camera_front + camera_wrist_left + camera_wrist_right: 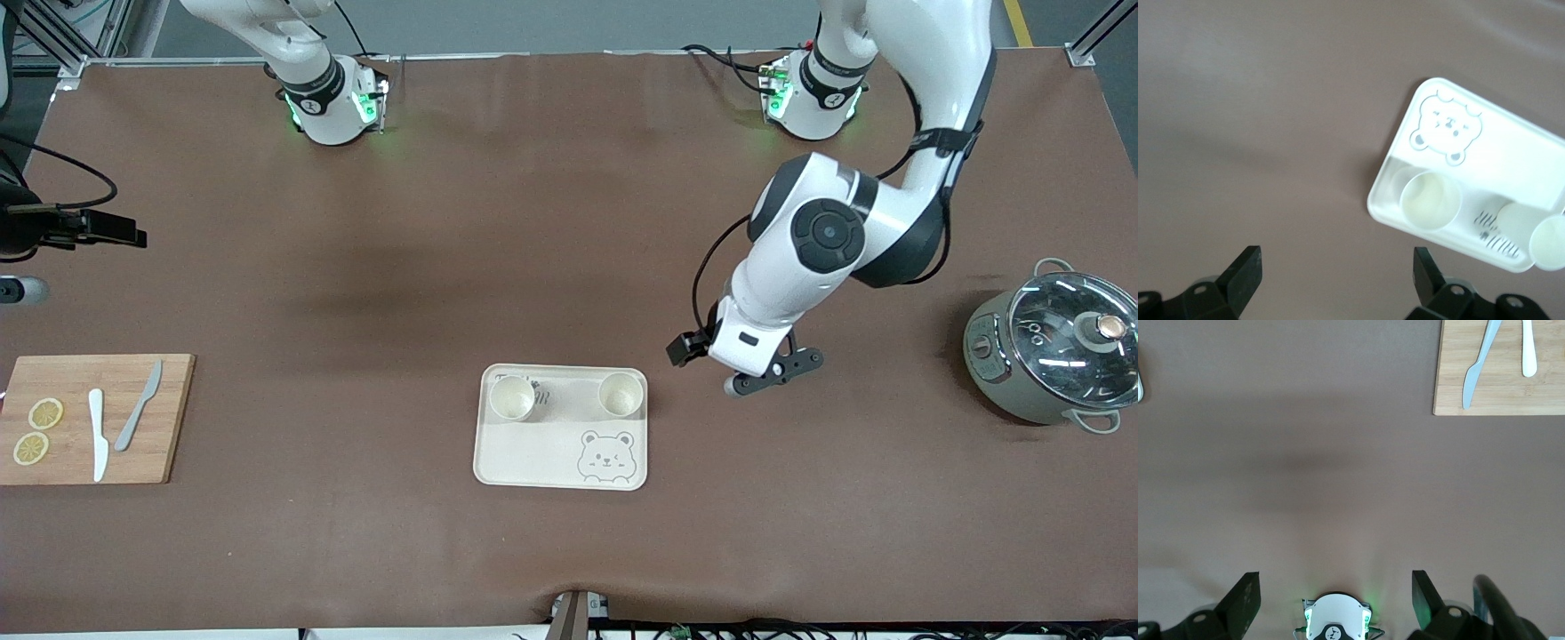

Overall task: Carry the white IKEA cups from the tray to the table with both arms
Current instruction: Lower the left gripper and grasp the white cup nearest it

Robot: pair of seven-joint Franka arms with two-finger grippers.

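Both cups sit upright on the bear tray [562, 462] in the lower middle of the front view, along its upper edge. One cup [512, 397] stands in the tray's upper corner toward the right arm's end of the table, the other cup [621, 395] in the upper corner toward the left arm's end, well apart from each other.

The left gripper [772, 373] hangs over bare brown table [569, 222] just beside the tray, jaws spread wide and grasping nothing; its wrist view shows the tray and cups off to one side.

The right gripper [1335, 597] waits up high, jaws released and empty.

At the front view's lower left lies a cutting board [169, 418] with two knives [138, 405] and lemon slices [45, 413]. At the middle right stands a pot [1049, 356] with a glass lid.
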